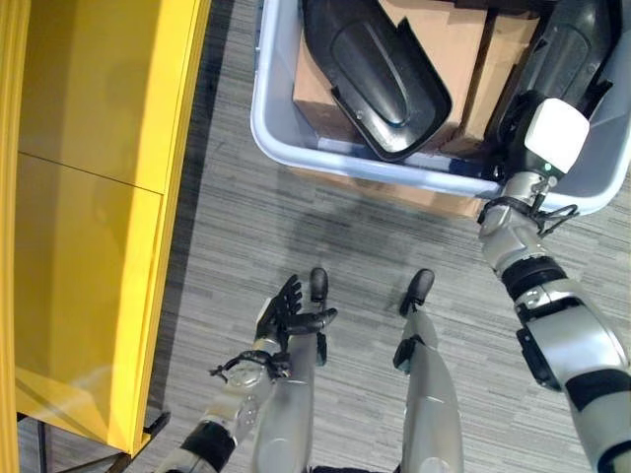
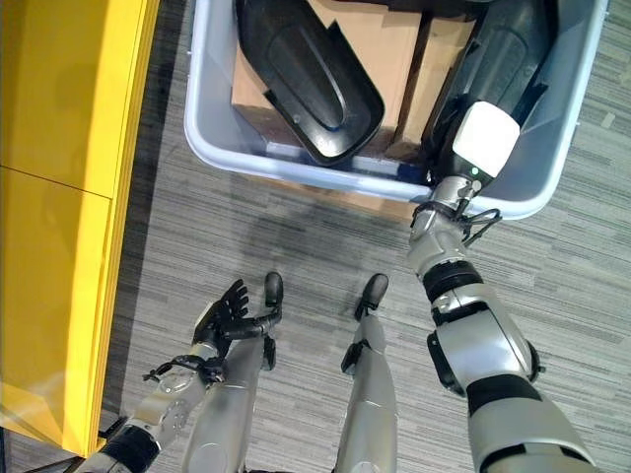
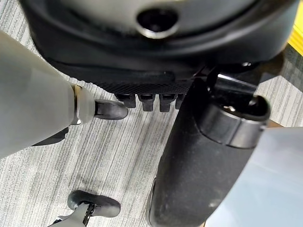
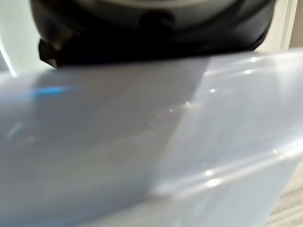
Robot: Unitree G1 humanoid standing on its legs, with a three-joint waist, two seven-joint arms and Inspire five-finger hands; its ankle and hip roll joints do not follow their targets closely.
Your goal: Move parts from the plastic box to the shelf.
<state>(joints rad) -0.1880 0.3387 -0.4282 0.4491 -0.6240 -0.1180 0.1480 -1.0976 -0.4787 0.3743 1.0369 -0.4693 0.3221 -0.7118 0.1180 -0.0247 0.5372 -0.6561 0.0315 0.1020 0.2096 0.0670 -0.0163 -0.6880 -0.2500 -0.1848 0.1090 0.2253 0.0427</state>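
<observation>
Cardboard boxes (image 1: 449, 44) under black parts (image 1: 380, 74) inside plastic box (image 1: 271, 128), yellow shelf (image 1: 89, 217) beside.

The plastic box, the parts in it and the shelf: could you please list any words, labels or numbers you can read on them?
None can be read.
Plastic box: no print visible.
Black part: no marking visible.
Cardboard boxes: plain faces.
Yellow shelf: plain panels.
</observation>
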